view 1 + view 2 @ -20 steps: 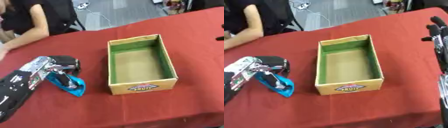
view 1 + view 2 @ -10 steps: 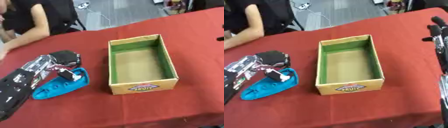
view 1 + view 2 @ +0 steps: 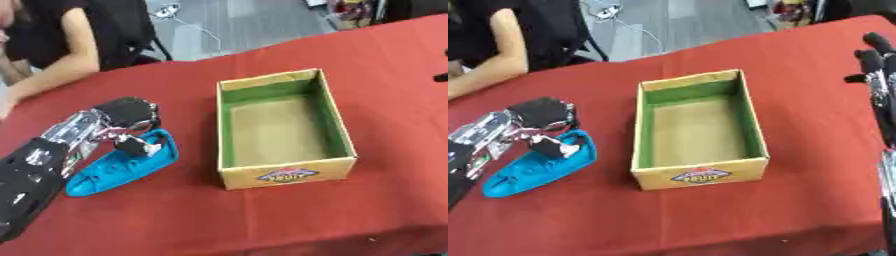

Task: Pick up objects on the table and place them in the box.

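beside the box (image 3: 284, 176), blue object (image 3: 118, 167) lies diagonally.

We see open cardboard box with green inner walls (image 3: 284, 127) mid-table, interior bare, top unobstructed. Red tablecloth (image 3: 262, 220) bare between box and flat blue plastic object (image 3: 120, 164). Our left hand (image 3: 118, 122) sits over blue object's far end. Our right hand (image 3: 876, 65) stands upright at right edge, well apart from box.
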{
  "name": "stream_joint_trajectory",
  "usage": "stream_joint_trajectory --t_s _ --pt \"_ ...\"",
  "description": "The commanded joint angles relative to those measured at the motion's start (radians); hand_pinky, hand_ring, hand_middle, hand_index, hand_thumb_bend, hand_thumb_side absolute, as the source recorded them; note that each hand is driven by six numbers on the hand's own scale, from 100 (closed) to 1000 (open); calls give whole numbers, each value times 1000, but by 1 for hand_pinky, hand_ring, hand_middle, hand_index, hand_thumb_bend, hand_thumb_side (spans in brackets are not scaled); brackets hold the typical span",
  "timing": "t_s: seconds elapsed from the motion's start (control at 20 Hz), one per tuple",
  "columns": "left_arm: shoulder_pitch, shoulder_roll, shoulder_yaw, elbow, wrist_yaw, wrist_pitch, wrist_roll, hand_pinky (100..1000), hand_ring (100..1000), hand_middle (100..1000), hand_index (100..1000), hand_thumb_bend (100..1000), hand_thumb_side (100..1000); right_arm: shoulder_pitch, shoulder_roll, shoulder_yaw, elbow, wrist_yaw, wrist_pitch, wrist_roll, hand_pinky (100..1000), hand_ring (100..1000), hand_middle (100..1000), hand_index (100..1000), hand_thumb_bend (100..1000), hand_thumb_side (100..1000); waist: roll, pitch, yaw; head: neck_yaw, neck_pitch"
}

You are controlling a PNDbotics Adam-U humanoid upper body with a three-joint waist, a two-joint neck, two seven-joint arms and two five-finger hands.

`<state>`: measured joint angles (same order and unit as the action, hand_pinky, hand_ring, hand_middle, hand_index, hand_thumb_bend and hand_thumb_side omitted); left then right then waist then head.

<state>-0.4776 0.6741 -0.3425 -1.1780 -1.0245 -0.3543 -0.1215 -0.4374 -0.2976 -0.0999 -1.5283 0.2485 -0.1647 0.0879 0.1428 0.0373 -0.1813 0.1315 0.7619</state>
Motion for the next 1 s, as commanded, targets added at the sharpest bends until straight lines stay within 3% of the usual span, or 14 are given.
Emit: stream_joint_trajectory --t_s 0.05,0.65,1.0 --pt "-19 23 17 -4 5 16 -10 100 100 100 136 100 473 -13 -4 -2 -20 -1 1 3 676 907 965 1000 454 1000 -8 -13 1 9 -3" --pt "-36 44 20 -29 33 20 -90 100 100 100 102 100 526 -12 -5 -3 -21 0 2 2 676 907 965 1000 453 1000 -7 -16 1 9 -1" --pt "-79 68 17 -78 54 16 -192 100 100 100 101 100 535 -10 -5 -2 -21 1 2 3 676 907 965 1000 453 1000 -4 -21 2 8 1"
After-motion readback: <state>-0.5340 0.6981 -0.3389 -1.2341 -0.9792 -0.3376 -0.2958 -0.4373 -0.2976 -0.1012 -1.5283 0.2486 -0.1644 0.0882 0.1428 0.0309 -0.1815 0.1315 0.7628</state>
